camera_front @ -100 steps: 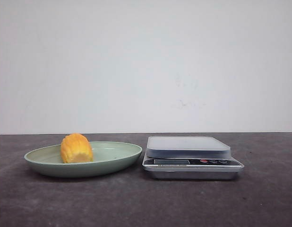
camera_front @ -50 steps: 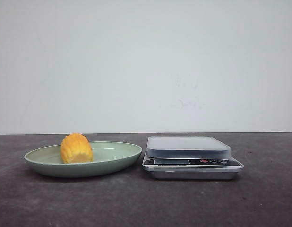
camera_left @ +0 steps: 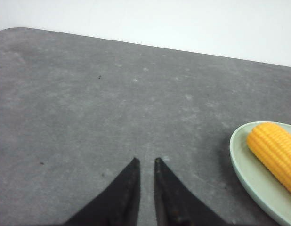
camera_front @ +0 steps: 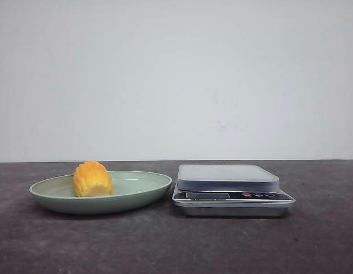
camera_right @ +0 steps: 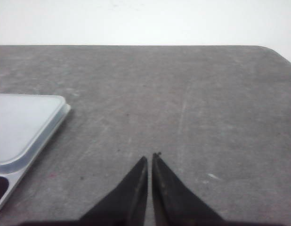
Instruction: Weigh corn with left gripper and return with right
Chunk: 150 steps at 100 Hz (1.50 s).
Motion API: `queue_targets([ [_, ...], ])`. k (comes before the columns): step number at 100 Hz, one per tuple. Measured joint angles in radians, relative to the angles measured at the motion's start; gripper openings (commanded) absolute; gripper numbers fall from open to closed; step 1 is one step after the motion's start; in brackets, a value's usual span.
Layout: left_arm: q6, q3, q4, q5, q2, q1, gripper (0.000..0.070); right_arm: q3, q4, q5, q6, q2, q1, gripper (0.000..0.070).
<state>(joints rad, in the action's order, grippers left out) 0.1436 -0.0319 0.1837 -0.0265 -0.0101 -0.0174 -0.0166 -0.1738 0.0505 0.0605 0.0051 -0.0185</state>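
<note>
I see the corn lying on its side in the green plate, just beside the scale. Left gripper is nearly closed w/ nothing in it, off the plate's outer side; right gripper likewise, beyond the scale. Corn looks light, stiff, rounded, prob rolls, so I'd pinch across its middle.

A plain off-white wall fills the rear of the scene, unbroken apart from faint scuff marks right of centre. It meets a dark grey table along a straight horizontal line. The tabletop is matte and mottled with pale specks and light scratches. Its far corners are rounded. Lighting is even and diffuse, casting soft shadows only.
</note>
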Motion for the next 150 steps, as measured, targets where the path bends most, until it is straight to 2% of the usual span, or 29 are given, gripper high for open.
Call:
queue_targets([
  [23, 0.039, 0.0, -0.003, 0.002, 0.0, 0.0, 0.0012, 0.0, 0.0, 0.002, 0.027, 0.0, 0.0, 0.0004],
  [37, 0.176, -0.021, -0.005, 0.044, -0.008, 0.001, 0.0013, -0.034, -0.025, 0.002, 0.122, 0.005, 0.0, 0.0003],
  [46, 0.245, -0.108, 0.019, 0.054, -0.06, 0.003, 0.0013, -0.122, -0.046, 0.002, 0.172, 0.039, 0.0, 0.0003],
  [60, 0.267, -0.341, 0.034, 0.056, -0.215, 0.003, 0.0026, -0.312, -0.12, 0.002, 0.201, 0.156, 0.0, 0.0007],
  [62, 0.266, -0.378, 0.04, 0.058, -0.243, 0.003, 0.0064, -0.338, -0.135, 0.002, 0.203, 0.177, 0.0, 0.0024],
  [65, 0.262, -0.434, 0.055, 0.066, -0.286, 0.003, 0.0176, -0.374, -0.156, 0.006, 0.204, 0.21, 0.0, 0.0093],
  [70, 0.25, -0.522, 0.083, 0.09, -0.356, 0.003, 0.0407, -0.432, -0.184, 0.018, 0.205, 0.263, 0.0, 0.0303],
  [72, 0.245, -0.555, 0.093, 0.098, -0.382, 0.003, 0.0467, -0.454, -0.191, 0.025, 0.205, 0.283, 0.0, 0.0396],
  [74, 0.24, -0.586, 0.1, 0.106, -0.407, 0.003, 0.049, -0.476, -0.196, 0.03, 0.205, 0.301, 0.0, 0.0473],
  [77, 0.235, -0.631, 0.112, 0.11, -0.441, 0.003, 0.0479, -0.507, -0.201, 0.037, 0.206, 0.325, 0.0, 0.0515],
  [89, 0.22, -0.772, 0.144, 0.136, -0.556, 0.008, 0.0463, -0.618, -0.225, 0.072, 0.207, 0.408, 0.0, 0.051],
  [102, 0.215, -0.846, 0.179, 0.138, -0.662, 0.044, 0.0463, -0.714, -0.272, 0.099, 0.206, 0.484, -0.01, 0.051],
  [128, 0.219, -0.867, 0.181, 0.125, -0.987, 0.232, 0.0461, -0.865, -0.354, 0.108, 0.178, 0.609, -0.052, 0.051],
  [150, 0.219, -0.867, 0.093, 0.002, -1.25, 0.422, 0.046, -0.893, -0.394, 0.107, 0.168, 0.662, -0.073, 0.051],
])
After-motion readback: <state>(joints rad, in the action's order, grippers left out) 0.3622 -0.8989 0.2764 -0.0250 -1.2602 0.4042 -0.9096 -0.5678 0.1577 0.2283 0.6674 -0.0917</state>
